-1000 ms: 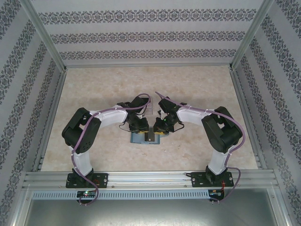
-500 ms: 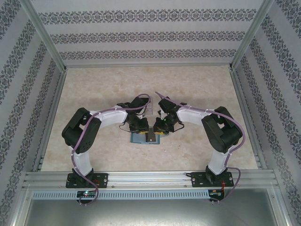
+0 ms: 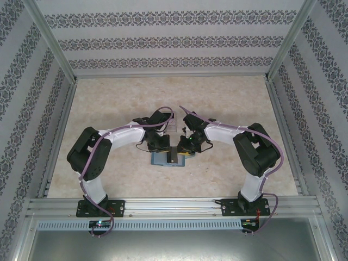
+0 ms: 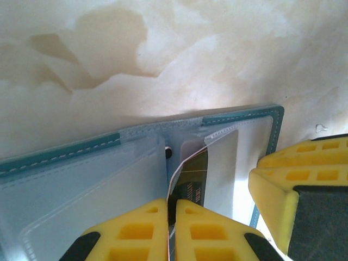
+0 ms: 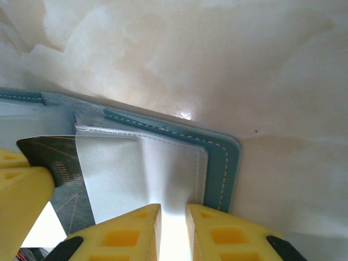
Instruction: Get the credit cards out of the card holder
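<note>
Left hand [image 4: 169,228] pinched shut at a dark card [image 4: 193,185], right hand [image 5: 173,225] beside it part open at a pocket of the open wallet [image 5: 217,157].

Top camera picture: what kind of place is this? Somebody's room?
Probably a robot test booth, not a home: a left arm and right arm bolted to a metal rail, a marble-look table, patterned wall panels in a metal frame.

The left arm [image 3: 117,138] and right arm [image 3: 231,132] bend inward from raised elbows, wrists tipped down over the card holder [image 3: 162,160], the left gripper [image 4: 170,205] with yellow fingers pressed together above its fold, the right gripper [image 5: 173,209] part open at a pale inner leaf of its right half.
</note>
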`<state>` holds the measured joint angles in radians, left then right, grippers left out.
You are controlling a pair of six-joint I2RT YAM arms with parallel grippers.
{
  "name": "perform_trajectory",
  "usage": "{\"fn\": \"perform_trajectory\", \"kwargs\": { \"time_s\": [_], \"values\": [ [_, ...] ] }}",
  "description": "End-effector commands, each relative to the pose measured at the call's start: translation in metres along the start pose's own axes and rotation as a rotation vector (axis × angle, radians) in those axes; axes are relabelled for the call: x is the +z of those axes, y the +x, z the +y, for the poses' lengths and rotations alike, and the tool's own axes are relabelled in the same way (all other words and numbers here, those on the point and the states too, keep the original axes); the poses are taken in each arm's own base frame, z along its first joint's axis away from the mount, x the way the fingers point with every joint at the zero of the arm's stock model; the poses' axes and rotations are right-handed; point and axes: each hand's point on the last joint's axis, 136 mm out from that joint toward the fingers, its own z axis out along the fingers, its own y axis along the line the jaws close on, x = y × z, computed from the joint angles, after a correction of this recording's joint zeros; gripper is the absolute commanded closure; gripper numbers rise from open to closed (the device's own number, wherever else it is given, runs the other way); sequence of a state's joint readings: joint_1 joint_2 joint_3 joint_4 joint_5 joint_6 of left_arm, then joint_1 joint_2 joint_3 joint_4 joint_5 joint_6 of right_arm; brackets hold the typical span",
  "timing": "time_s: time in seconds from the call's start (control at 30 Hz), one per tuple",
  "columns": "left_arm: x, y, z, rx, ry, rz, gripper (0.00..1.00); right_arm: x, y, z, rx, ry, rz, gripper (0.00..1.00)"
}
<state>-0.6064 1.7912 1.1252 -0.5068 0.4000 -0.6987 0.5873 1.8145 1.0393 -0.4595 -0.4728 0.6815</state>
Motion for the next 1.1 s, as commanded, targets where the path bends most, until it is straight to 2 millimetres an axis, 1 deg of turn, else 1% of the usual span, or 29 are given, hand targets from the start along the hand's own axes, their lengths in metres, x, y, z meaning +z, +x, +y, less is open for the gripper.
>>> {"fn": "perform_trajectory", "kwargs": {
  "time_s": [0.0,0.17,0.37,0.63,0.83,1.07],
  "values": [
    [-0.015,-0.002,0.011,0.023,-0.055,-0.018,0.92,0.009,0.018,-0.019,0.021,0.071,0.067,0.78],
    [-0.026,-0.003,0.012,0.05,-0.078,-0.03,0.93,0.008,0.018,-0.018,0.018,0.071,0.064,0.78],
    [-0.039,-0.003,0.01,0.081,-0.092,-0.045,0.97,0.008,0.019,-0.019,0.019,0.074,0.066,0.78],
    [-0.058,-0.009,0.006,0.14,-0.114,-0.083,1.0,0.005,0.018,-0.018,0.016,0.073,0.061,0.78],
    [-0.071,-0.014,0.003,0.242,-0.143,-0.09,1.0,-0.003,0.014,-0.012,0.005,0.069,0.035,0.78],
    [-0.081,-0.025,0.001,0.36,-0.172,-0.104,1.0,-0.02,0.009,-0.006,-0.004,0.059,-0.013,0.78]
  ]
}}
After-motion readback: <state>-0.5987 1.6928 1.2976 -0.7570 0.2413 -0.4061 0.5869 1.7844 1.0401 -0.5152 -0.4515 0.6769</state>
